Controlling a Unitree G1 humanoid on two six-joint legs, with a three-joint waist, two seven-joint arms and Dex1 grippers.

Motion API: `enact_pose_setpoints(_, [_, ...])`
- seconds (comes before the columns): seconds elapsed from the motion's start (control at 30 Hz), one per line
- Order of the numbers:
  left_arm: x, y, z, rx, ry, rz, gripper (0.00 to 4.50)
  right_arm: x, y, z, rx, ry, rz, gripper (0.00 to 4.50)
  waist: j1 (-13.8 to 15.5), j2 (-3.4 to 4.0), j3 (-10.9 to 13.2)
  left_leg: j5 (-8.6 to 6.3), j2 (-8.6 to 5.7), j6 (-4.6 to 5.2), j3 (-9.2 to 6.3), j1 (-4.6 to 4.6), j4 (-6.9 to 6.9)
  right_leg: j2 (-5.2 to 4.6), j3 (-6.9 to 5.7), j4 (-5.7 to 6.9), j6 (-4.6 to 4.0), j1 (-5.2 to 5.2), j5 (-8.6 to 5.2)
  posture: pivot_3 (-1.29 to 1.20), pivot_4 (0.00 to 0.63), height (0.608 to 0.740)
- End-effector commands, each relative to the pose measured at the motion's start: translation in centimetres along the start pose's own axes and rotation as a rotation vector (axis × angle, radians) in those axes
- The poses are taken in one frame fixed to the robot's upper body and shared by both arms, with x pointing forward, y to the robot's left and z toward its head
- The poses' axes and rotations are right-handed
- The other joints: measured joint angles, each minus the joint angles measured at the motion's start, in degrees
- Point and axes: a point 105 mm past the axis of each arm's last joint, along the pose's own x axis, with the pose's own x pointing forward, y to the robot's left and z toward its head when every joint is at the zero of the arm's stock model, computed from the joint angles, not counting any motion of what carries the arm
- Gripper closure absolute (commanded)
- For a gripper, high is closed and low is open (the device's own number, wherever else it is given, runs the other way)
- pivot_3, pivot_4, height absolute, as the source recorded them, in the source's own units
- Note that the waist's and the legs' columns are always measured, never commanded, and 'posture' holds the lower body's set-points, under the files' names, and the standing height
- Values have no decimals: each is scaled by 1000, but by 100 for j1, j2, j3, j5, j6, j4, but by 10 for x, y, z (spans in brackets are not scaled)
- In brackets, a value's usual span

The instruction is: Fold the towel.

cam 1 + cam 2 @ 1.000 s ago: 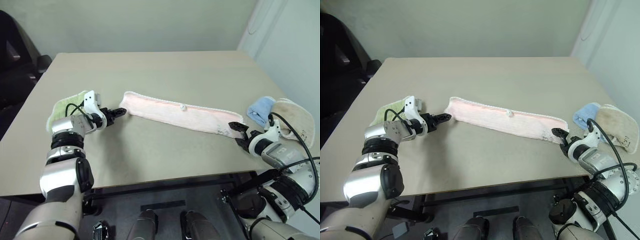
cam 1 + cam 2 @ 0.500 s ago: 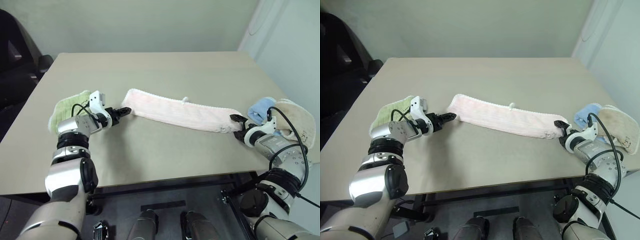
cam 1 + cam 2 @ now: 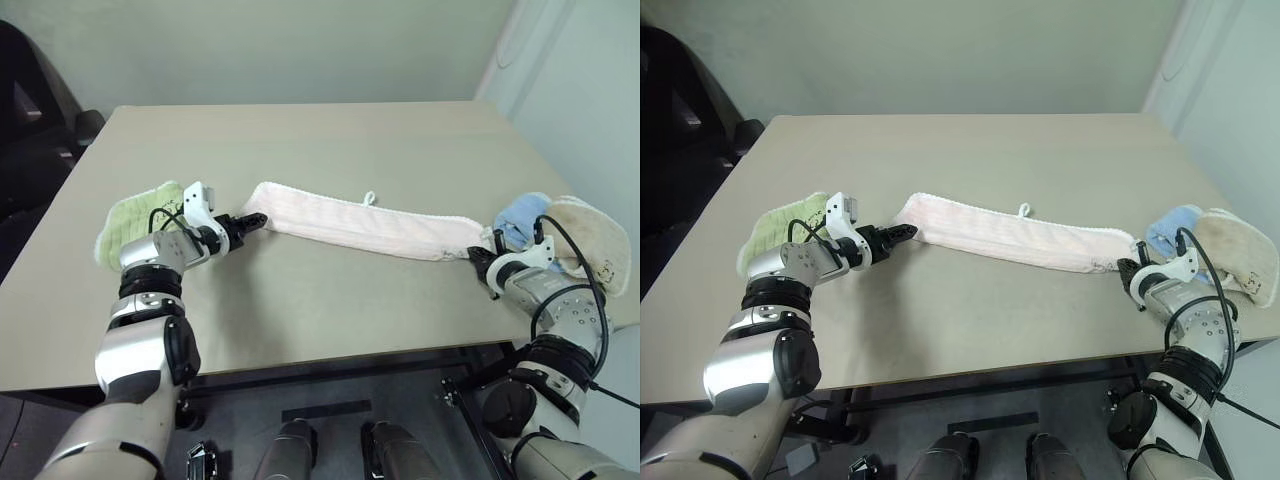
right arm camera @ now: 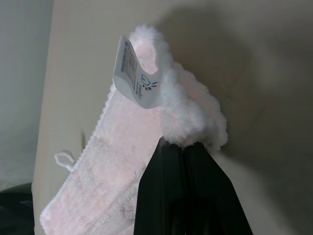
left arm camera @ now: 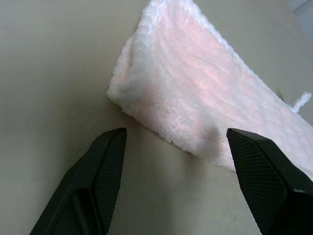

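One beige table [image 3: 330,140] spans most of the head camera frame, from upper centre down to a front edge near the bottom. Across its middle lies the towel [image 3: 360,222], a long pale pink terry strip with a white stitched edge, running from left of centre down toward the right edge of the frame. A tiny white loop [image 3: 369,198] sticks out from its upper edge, near the middle of its length.

At centre left, the left gripper [image 3: 243,223] points at the towel's left end. In the left wrist view its two black fingers [image 5: 100,181] are spread wide apart, with the towel's fluffy corner just ahead of them and not touching either one.

At the right edge, the right gripper [image 3: 484,255] meets the towel's other end. In the right wrist view its fingers are pressed together and pinch that end, which bunches up above the fingertips; a small white label [image 4: 137,78] with printed marks stands up from the bunched cloth.

Smaller folded cloths sit nearby: a light green towel [image 3: 130,215] at the left by the left arm, and a blue cloth [image 3: 520,217] touching a beige towel [image 3: 595,235] at the far right.
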Motion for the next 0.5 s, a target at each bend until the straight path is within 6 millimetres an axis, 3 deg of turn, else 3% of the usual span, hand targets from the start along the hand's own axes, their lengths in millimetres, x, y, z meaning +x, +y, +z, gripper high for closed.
enact_pose_setpoints(0.03, [5, -6, -4, -20, 5, -19, 935, -6, 14, 14, -55, -59, 36, 4487, 0, 2, 1, 0, 0, 0, 0, 0, 0, 0, 0, 0, 0, 0, -1, 0, 150, 740])
enact_pose_setpoints(0.13, [5, -6, -4, -26, 1, -17, 935, -10, 27, 18, -182, -79, 65, 4487, 1, 6, 4, 0, -1, 0, -1, 0, 0, 0, 1, 0, 3, 0, -3, 0, 150, 740])
enact_pose_setpoints(0.33, [5, -5, -4, -52, -14, -15, 935, -21, 70, 26, -733, -168, 124, 4487, -3, 19, 8, 0, -3, -1, -2, -6, -2, -3, 0, -1, 5, 1, -4, 0, 150, 740])
enact_pose_setpoints(0.5, [6, -7, -8, -58, -11, -19, 935, -19, 95, 7, -1216, -133, 188, 4487, -7, 22, 9, 0, -1, -1, -4, -6, -4, -3, -1, -3, 6, 2, -8, 0, 150, 740])
